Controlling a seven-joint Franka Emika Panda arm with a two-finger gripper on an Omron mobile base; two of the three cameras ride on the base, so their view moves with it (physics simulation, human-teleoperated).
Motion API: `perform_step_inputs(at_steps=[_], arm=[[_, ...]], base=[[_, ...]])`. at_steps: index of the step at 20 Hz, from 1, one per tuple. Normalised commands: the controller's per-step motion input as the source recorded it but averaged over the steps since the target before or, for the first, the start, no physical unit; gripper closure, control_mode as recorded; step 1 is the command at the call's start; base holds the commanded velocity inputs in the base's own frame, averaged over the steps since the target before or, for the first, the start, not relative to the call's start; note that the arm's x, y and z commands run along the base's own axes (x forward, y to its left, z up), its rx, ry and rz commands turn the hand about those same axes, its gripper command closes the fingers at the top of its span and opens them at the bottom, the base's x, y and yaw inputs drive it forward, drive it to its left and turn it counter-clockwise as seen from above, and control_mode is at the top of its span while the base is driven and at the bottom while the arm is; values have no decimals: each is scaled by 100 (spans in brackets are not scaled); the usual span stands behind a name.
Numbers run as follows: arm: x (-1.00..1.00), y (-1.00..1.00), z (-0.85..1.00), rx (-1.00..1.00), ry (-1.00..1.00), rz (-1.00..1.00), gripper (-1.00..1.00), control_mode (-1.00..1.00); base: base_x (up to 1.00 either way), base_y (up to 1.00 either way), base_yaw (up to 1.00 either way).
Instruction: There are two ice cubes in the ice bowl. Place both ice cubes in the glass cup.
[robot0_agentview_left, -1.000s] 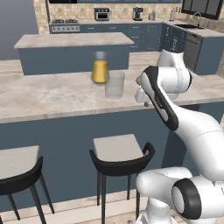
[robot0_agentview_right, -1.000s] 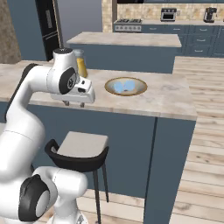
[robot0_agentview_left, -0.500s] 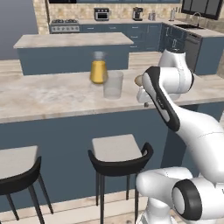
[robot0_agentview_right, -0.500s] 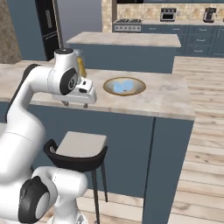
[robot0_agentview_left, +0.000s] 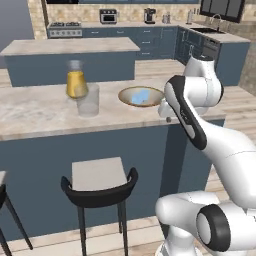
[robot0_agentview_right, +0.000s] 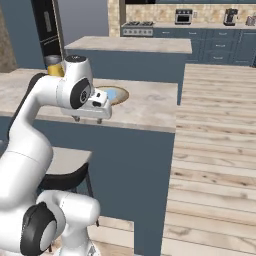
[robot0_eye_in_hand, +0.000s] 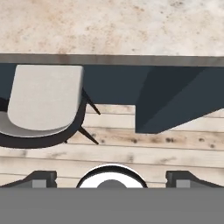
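The ice bowl (robot0_agentview_left: 123, 96), wood-rimmed and shallow, sits on the marble counter with pale-blue ice cubes (robot0_agentview_left: 145, 94) inside; I cannot tell them apart. It also shows in the right base view as the ice bowl (robot0_agentview_right: 123, 96) with the ice cubes (robot0_agentview_right: 112, 93). The clear glass cup (robot0_agentview_left: 88, 100) stands left of the bowl, and nothing shows inside it. My gripper (robot0_agentview_left: 168, 119) (robot0_agentview_right: 87, 120) hangs over the floor, short of the counter's front edge, pointing down. In the hand view the gripper (robot0_eye_in_hand: 112, 178) is open, its fingertips (robot0_eye_in_hand: 41, 177) far apart and holding nothing.
A flask of orange liquid (robot0_agentview_left: 76, 83) (robot0_agentview_right: 53, 69) stands right behind the cup. Below the counter edge (robot0_eye_in_hand: 112, 60) are a grey-seated stool (robot0_agentview_left: 98, 175) (robot0_eye_in_hand: 43, 100) and wooden floor. A second island and kitchen cabinets lie beyond.
The whole picture has shifted left in both base views, so the base has moved right. The gripper's jaws have stayed wide open.
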Motion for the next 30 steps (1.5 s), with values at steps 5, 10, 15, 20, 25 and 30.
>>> perform_step_inputs(at_steps=[5, 10, 15, 20, 25, 30], arm=[[0, 0, 0, 0, 0, 0, -100, 100], [0, 0, 0, 0, 0, 0, -100, 100], [0, 0, 0, 0, 0, 0, -100, 100], [0, 0, 0, 0, 0, 0, -100, 100], [0, 0, 0, 0, 0, 0, -100, 100], [0, 0, 0, 0, 0, 0, -100, 100]], base=[[19, -28, 0], [52, 0, -3], [68, 0, -6], [55, 0, -1], [39, 0, 0], [35, -18, -1]])
